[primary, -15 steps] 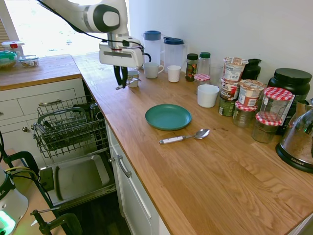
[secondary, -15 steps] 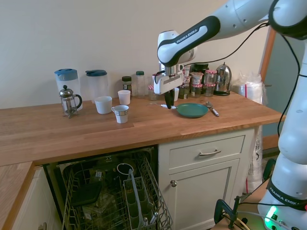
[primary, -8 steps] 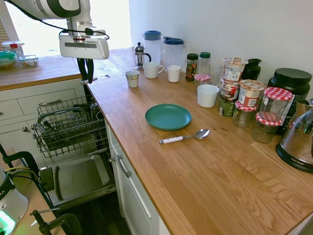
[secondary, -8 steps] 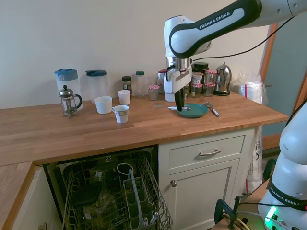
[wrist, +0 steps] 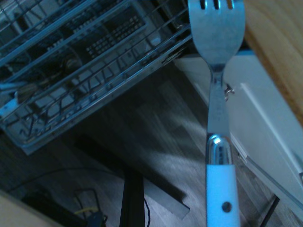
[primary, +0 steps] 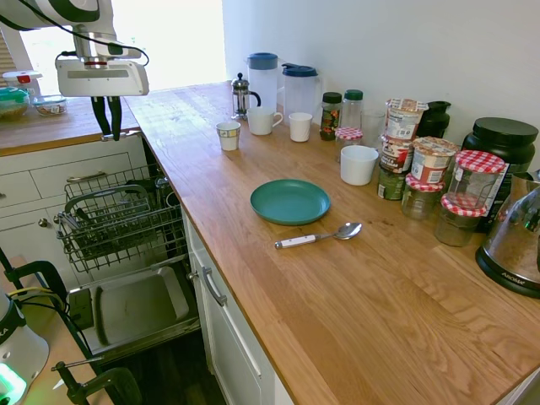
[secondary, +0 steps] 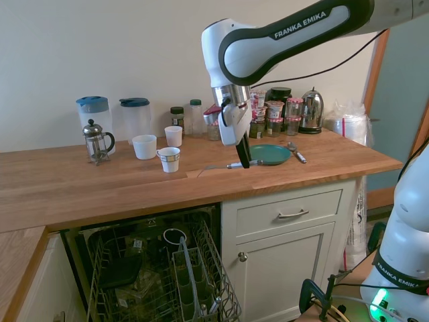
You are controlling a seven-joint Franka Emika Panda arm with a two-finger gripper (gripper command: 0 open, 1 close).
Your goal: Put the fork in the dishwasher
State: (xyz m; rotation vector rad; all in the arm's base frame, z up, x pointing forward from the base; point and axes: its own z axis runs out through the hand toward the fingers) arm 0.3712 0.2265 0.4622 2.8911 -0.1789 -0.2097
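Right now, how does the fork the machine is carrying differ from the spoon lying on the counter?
The fork is clamped in the gripper, level in the air; the spoon lies flat on the wooden counter beside the teal plate. The fork ends in tines, the spoon in a rounded bowl. Both have a metal head and white handle.

A home kitchen is shown: an oak worktop [primary: 337, 287], white cabinet drawers [primary: 51, 173], an open dishwasher [primary: 126, 228], jugs [primary: 262, 76], mugs [primary: 261, 121] and jars [primary: 472, 173].
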